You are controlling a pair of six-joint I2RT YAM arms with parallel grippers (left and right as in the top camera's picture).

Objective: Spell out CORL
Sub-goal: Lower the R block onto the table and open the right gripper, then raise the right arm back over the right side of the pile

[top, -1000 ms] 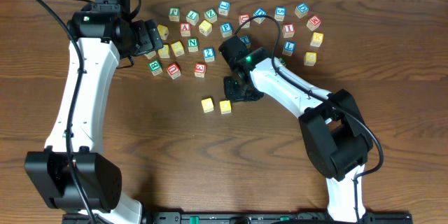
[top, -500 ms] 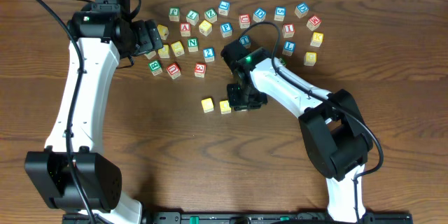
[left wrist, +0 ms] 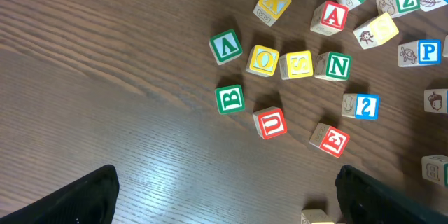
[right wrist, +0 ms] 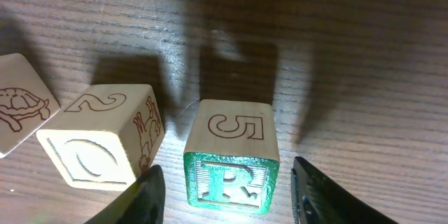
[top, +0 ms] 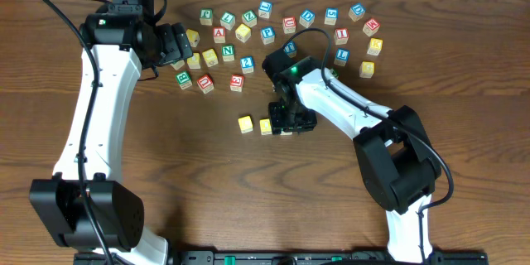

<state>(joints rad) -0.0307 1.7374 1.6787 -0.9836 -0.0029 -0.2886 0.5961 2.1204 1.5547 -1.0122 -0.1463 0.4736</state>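
Note:
My right gripper (top: 290, 121) is low over the table at the right end of a short row of blocks. In the right wrist view its jaws (right wrist: 231, 199) are open, with a gap on each side of the green R block (right wrist: 231, 175), which stands on the wood. To the block's left are the yellow O block (right wrist: 98, 150) (top: 266, 126) and a block showing a turtle face (right wrist: 21, 112) (top: 245, 123). My left gripper (top: 180, 45) (left wrist: 224, 185) is open and empty beside the loose blocks at the back.
Many loose letter blocks lie in a band at the back of the table (top: 281, 25). Under the left wrist are B (left wrist: 229, 99), U (left wrist: 270, 122), O (left wrist: 263, 60), S (left wrist: 297, 64) and N (left wrist: 333, 66).
My right gripper has moved toward the table's front, to the right end of the two yellow blocks. The left arm has not moved.

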